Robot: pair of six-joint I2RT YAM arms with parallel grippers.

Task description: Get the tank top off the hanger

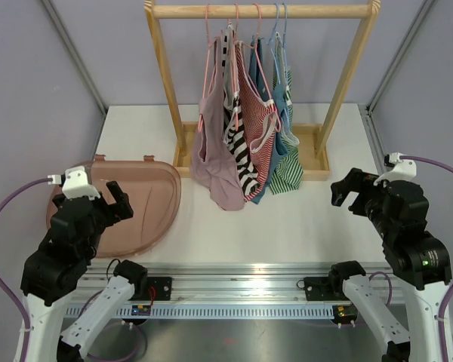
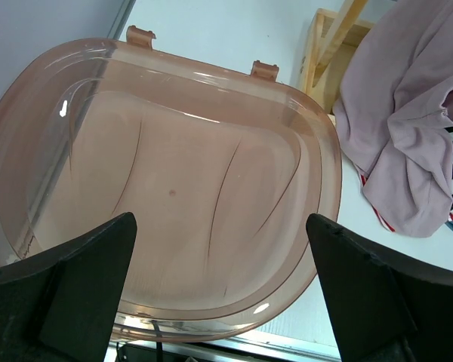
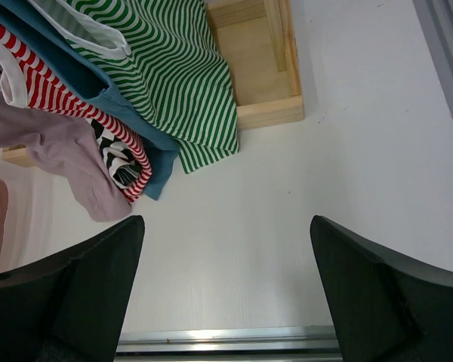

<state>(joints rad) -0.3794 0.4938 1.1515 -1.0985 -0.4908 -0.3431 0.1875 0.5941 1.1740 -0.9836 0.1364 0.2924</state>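
Several tank tops hang on hangers from a wooden rack [image 1: 260,11]: a mauve one [image 1: 215,162] at the left, then black-and-white striped [image 1: 238,143], red striped [image 1: 258,128], blue [image 1: 275,113] and green striped [image 1: 289,170]. The mauve top also shows in the left wrist view [image 2: 408,128], the green striped one in the right wrist view [image 3: 174,83]. My left gripper [image 1: 112,202] is open and empty above a pink tub [image 2: 174,188]. My right gripper [image 1: 347,192] is open and empty over the white table, right of the rack.
The pink translucent tub [image 1: 143,200] lies at the left of the table. The rack's wooden base [image 3: 264,75] stands on the table at the back. A metal rail [image 1: 234,286] runs along the near edge.
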